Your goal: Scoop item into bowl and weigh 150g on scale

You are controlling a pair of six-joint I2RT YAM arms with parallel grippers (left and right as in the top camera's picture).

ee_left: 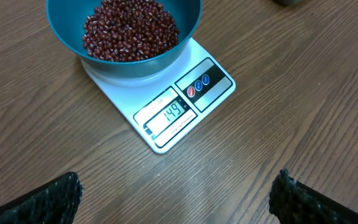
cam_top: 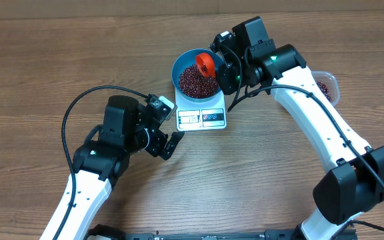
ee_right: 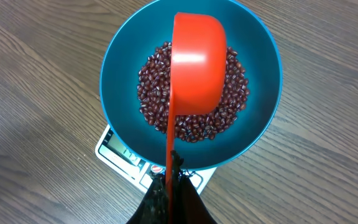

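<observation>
The blue bowl stands on the white scale and holds a heap of dark red-brown beans. My right gripper is shut on the thin handle of an orange-red scoop. The scoop is tipped on its side over the beans inside the bowl. My left gripper hovers open and empty over bare wood, just in front and to the left of the scale. In the left wrist view the scale shows 149 on its display, below the bowl.
A clear plastic container with some beans in it sits at the right, partly behind my right arm. A black cable loops from the left arm across the wood table.
</observation>
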